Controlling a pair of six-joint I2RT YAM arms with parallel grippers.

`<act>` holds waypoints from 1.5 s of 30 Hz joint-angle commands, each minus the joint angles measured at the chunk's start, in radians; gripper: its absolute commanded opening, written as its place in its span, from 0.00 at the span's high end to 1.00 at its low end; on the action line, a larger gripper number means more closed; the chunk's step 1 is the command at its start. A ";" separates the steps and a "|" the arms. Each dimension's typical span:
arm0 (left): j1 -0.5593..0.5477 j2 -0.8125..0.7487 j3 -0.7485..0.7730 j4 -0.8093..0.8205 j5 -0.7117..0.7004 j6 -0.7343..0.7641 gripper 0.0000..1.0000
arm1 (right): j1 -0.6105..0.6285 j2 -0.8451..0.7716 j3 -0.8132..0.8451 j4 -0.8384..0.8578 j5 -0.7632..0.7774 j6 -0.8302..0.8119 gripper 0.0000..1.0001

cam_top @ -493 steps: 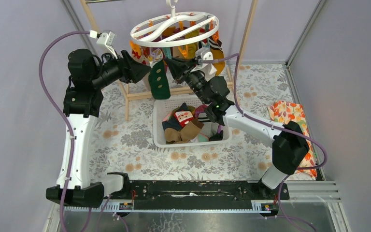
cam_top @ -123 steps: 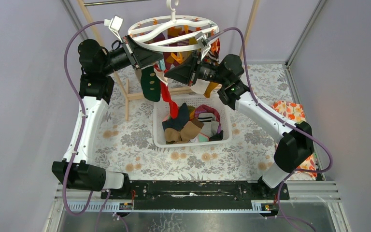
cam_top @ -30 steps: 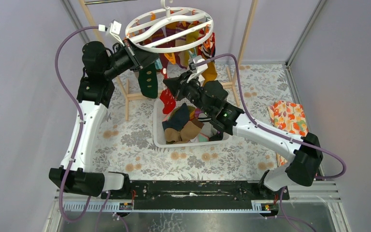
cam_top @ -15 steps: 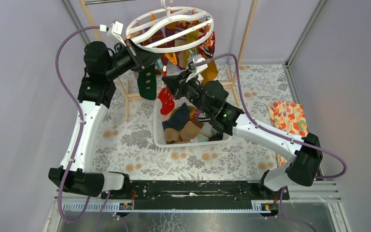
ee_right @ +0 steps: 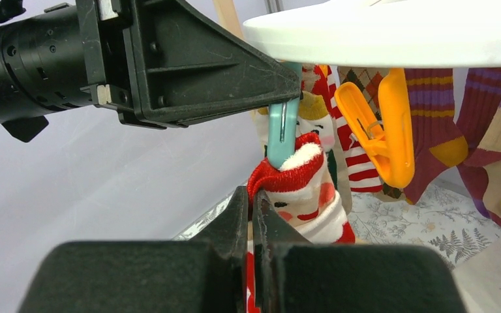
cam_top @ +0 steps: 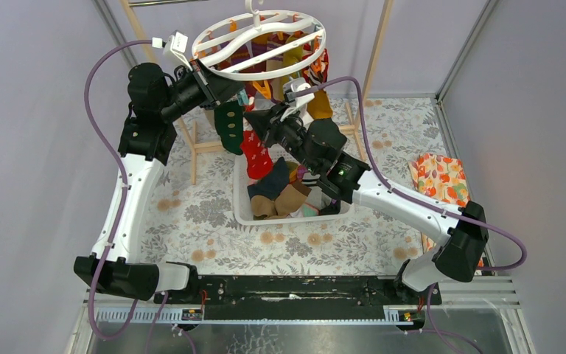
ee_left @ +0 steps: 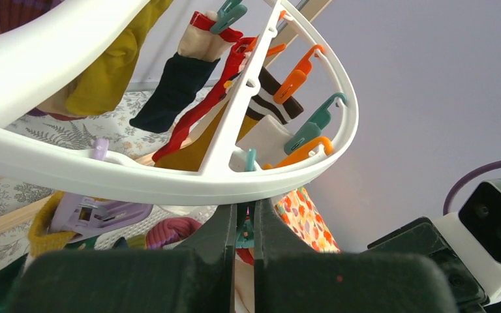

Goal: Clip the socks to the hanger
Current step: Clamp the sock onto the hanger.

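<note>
The white ring hanger [cam_top: 261, 44] hangs at the back with several socks clipped round it. My left gripper [ee_left: 245, 218] sits just under the ring [ee_left: 169, 186], shut on a teal clip [ee_left: 244, 231]. My right gripper [ee_right: 252, 199] is shut on the left edge of a Santa-patterned sock [ee_right: 300, 189]. The sock's red cuff touches the lower tip of that teal clip [ee_right: 282, 134]; whether it sits inside the clip's mouth I cannot tell. In the top view the Santa sock [cam_top: 254, 151] hangs below the two grippers, beside a dark green dotted sock [cam_top: 228, 125].
A white slotted basket [cam_top: 239, 199] under the hanger holds several more socks. An empty orange clip [ee_right: 378, 130] hangs right of the teal one. The wooden rack [cam_top: 191, 147] stands behind the left arm. An orange floral cloth [cam_top: 442, 177] lies at the right.
My right gripper now holds the Santa sock, bringing its cuff up to the teal clip. The left arm has stayed at the ring.
</note>
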 commanded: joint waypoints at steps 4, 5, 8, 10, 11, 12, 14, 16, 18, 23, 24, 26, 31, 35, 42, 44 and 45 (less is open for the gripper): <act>-0.006 -0.006 0.041 -0.020 -0.015 0.016 1.00 | 0.008 -0.039 -0.023 0.041 0.024 -0.020 1.00; -0.006 -0.005 0.042 -0.020 -0.015 0.017 1.00 | 0.009 -0.041 -0.027 0.041 0.026 -0.021 1.00; -0.006 -0.006 0.049 -0.020 -0.016 0.015 1.00 | 0.009 -0.043 -0.023 0.036 0.025 -0.028 1.00; -0.006 -0.006 0.053 -0.020 -0.016 0.015 1.00 | 0.009 -0.042 -0.015 0.027 0.025 -0.033 1.00; -0.006 -0.007 0.054 -0.022 -0.015 0.015 1.00 | 0.009 -0.043 -0.014 0.028 0.025 -0.034 1.00; -0.006 -0.007 0.055 -0.023 -0.015 0.015 1.00 | 0.009 -0.044 -0.014 0.029 0.026 -0.036 1.00; -0.006 -0.006 0.056 -0.024 -0.009 0.015 1.00 | 0.009 -0.045 -0.014 0.033 0.027 -0.037 1.00; -0.006 -0.006 0.051 -0.027 -0.004 0.015 1.00 | 0.009 -0.045 -0.007 0.036 0.028 -0.038 1.00; -0.006 -0.008 0.047 -0.028 -0.004 0.018 1.00 | 0.009 -0.044 0.002 0.034 0.027 -0.040 1.00; -0.006 -0.010 0.036 -0.030 -0.004 0.021 1.00 | 0.008 -0.036 0.025 0.037 0.026 -0.048 1.00; -0.005 -0.009 0.035 -0.030 -0.004 0.020 1.00 | 0.009 -0.033 0.031 0.037 0.024 -0.049 1.00; -0.006 -0.009 0.032 -0.030 -0.003 0.020 1.00 | 0.009 -0.026 0.040 0.036 0.022 -0.052 1.00; -0.006 -0.009 0.032 -0.030 -0.003 0.018 1.00 | 0.009 -0.011 0.066 0.029 0.014 -0.059 1.00; -0.006 -0.006 0.035 -0.030 -0.002 0.016 1.00 | 0.009 -0.002 0.079 0.022 0.009 -0.064 1.00; -0.006 -0.009 0.034 -0.030 0.001 0.019 1.00 | 0.009 0.014 0.105 0.008 0.010 -0.071 1.00; -0.006 -0.010 0.034 -0.029 0.000 0.022 1.00 | 0.009 0.017 0.109 0.012 0.010 -0.070 1.00; -0.006 -0.010 0.034 -0.030 0.000 0.023 1.00 | 0.009 0.017 0.111 0.016 0.010 -0.068 1.00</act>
